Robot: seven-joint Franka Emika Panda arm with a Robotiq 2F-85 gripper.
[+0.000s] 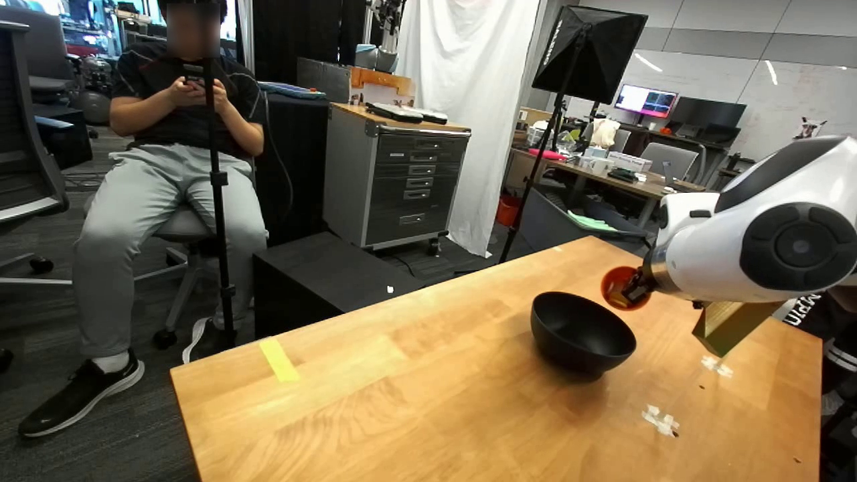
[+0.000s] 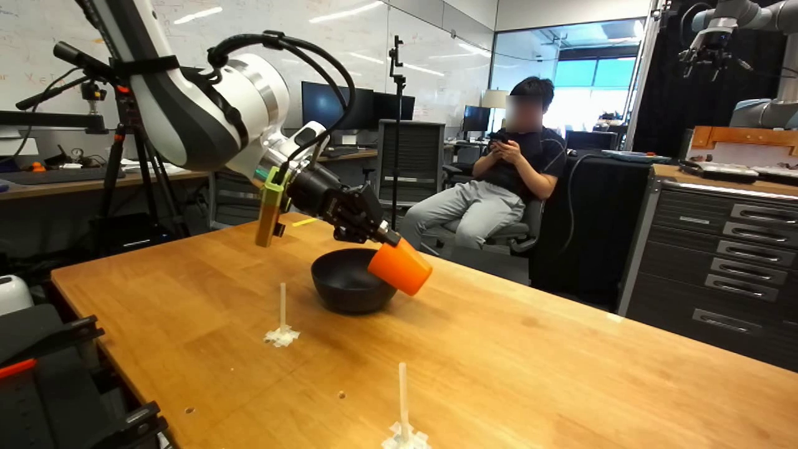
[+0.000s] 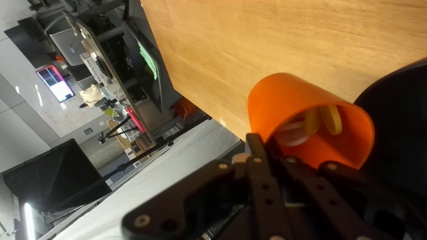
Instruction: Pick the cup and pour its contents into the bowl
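Note:
The orange cup [image 2: 402,268] hangs above the table, tilted, with its mouth still turned partly upward. In the wrist view my gripper [image 3: 265,143] is shut on the cup's wall at the rim, one finger outside and one inside. The contents, yellow and pale pinkish disc-like pieces [image 3: 332,120], lie inside the cup. The black bowl [image 1: 582,335] stands upright on the table, and the cup is close to its rim in both exterior views. Only part of the bowl [image 3: 397,126] shows at the right of the wrist view. Its bottom is too dark to read.
Two thin pale rods [image 2: 282,308] stand taped upright on the wooden table [image 2: 530,374]. A yellow tape strip [image 1: 279,359] lies near a table edge. A yellow-green piece [image 1: 730,325] juts from the arm's wrist. A seated person [image 2: 517,156] is beyond the table.

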